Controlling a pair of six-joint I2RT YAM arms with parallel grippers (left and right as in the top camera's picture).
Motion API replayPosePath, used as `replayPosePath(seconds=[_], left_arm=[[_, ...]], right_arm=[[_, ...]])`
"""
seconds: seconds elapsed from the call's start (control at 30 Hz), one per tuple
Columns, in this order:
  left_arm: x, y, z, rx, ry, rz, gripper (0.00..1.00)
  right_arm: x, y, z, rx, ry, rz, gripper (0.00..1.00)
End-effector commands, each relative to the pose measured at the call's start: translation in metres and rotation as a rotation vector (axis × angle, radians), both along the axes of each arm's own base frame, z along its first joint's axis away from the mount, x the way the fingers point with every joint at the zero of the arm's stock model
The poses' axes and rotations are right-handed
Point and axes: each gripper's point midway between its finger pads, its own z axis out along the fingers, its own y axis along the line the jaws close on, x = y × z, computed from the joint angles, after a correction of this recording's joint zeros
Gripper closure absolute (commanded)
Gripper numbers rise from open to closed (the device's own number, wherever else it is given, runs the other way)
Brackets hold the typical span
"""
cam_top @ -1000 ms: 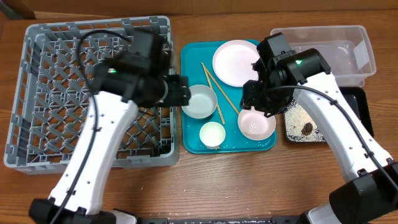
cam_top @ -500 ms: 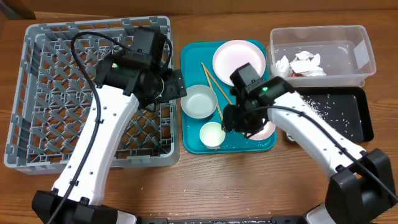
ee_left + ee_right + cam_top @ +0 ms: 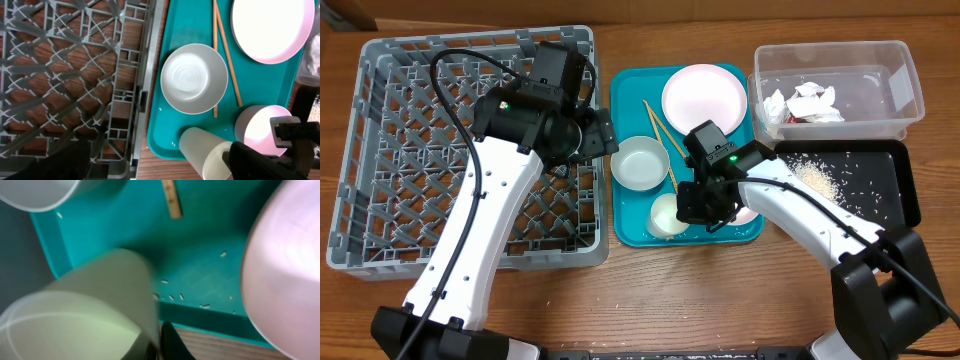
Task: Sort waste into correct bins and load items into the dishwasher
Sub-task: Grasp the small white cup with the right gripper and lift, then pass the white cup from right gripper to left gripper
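Cup [image 3: 663,214] tilted slightly at the tray's [image 3: 628,95] front edge, with the right gripper [image 3: 690,205] clamped on its rim. Pink bowl [image 3: 260,131] sits just beside it, whitish bowl [image 3: 640,162] behind, chopsticks [image 3: 660,130] and plate [image 3: 705,95] toward the far edge. Left gripper [image 3: 603,136] is spread wide and empty, hovering over the rack's [image 3: 380,150] tray-side wall.

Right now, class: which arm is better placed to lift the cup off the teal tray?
Right, probably: its end effector is shut on the tilted cup. The left end effector is open, at the rack's edge, nearer the bowl.
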Motion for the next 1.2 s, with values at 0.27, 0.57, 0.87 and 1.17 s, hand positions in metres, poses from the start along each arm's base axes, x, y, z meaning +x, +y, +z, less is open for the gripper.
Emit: replayPosePath(seconds=[0.27, 0.57, 0.87, 1.17], left_arm=[[-0.014, -0.056, 0.049, -0.59, -0.04, -0.417, 0.07], [-0.025, -0.068, 0.13, -1.077, -0.3, -0.738, 0.0], [-0.018, -0.096, 0.111, -1.153, -0.209, -0.779, 0.0], [-0.011, -0.102, 0.108, -1.306, -0.156, -0.783, 0.0]], right_arm=[[0.041, -0.007, 0.108, 0.359, -0.131, -0.07, 0.96], [0.065, -0.014, 0.215, 0.997, -0.337, 0.13, 0.96], [0.068, -0.001, 0.238, 1.076, -0.404, 0.215, 0.96], [0.067, 0.003, 0.242, 1.091, -0.41, 0.236, 0.96]])
